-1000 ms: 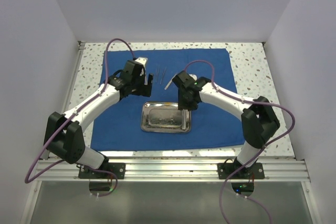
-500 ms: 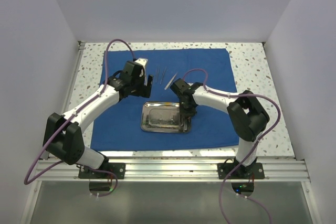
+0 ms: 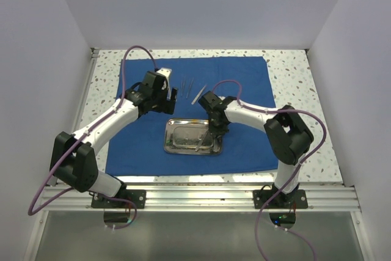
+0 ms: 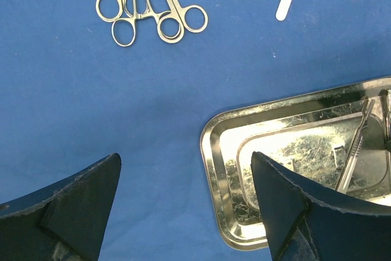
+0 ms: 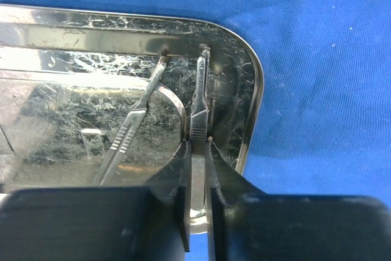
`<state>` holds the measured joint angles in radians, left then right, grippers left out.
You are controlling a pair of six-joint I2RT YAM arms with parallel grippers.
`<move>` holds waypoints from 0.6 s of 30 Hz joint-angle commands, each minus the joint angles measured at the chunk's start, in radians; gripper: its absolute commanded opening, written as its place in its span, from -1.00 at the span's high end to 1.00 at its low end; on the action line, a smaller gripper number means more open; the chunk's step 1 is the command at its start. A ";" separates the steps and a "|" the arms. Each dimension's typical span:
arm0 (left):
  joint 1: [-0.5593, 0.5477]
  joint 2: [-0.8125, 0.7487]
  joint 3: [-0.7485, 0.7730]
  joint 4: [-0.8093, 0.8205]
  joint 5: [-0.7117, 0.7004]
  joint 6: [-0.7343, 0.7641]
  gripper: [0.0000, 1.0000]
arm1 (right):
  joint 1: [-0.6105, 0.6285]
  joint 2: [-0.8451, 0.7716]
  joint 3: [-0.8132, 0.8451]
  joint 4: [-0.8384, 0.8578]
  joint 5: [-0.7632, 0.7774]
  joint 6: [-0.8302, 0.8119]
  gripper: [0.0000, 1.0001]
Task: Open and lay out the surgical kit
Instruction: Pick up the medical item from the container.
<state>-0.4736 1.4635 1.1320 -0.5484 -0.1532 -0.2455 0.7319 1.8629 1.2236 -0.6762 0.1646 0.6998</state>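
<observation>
The royal-blue cloth point(image 3: 250, 145) lies spread flat on the table. The shiny steel tray point(image 3: 170, 137) sits on its near middle. My right gripper point(image 3: 215, 129) is down in the tray's right end. In the right wrist view its fingers point(image 5: 198, 145) are shut on a steel scalpel handle lying along the tray floor, beside a ridged steel handle point(image 5: 131, 129). My left gripper point(image 3: 168, 96) is open and empty above the cloth point(image 4: 185, 163), left of the tray point(image 4: 214, 151). Three pairs of scissors or forceps point(image 4: 153, 16) lie on the cloth behind it.
Thin pointed instruments point(image 3: 186, 84) and a flat steel piece point(image 3: 199, 94) lie on the cloth behind the tray. The speckled tabletop point(image 3: 293, 71) shows around the cloth. White walls close in the left, right and back sides.
My right gripper has dropped from above the tray's back right corner down into the tray's right end and stands closed round the scalpel handle. The left arm has barely moved.
</observation>
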 commanded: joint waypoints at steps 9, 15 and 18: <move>0.007 -0.017 0.012 -0.002 -0.006 0.012 -0.81 | 0.006 0.022 0.025 -0.003 -0.014 -0.006 1.00; 0.007 -0.011 0.028 -0.002 -0.006 0.009 -0.81 | 0.006 -0.060 0.166 -0.134 0.035 -0.026 1.00; 0.007 -0.009 0.035 -0.005 -0.009 0.011 -0.81 | 0.001 -0.070 0.247 -0.192 0.082 -0.051 1.00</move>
<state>-0.4725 1.4635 1.1324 -0.5488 -0.1532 -0.2432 0.7330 1.8553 1.3750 -0.7910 0.1822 0.6815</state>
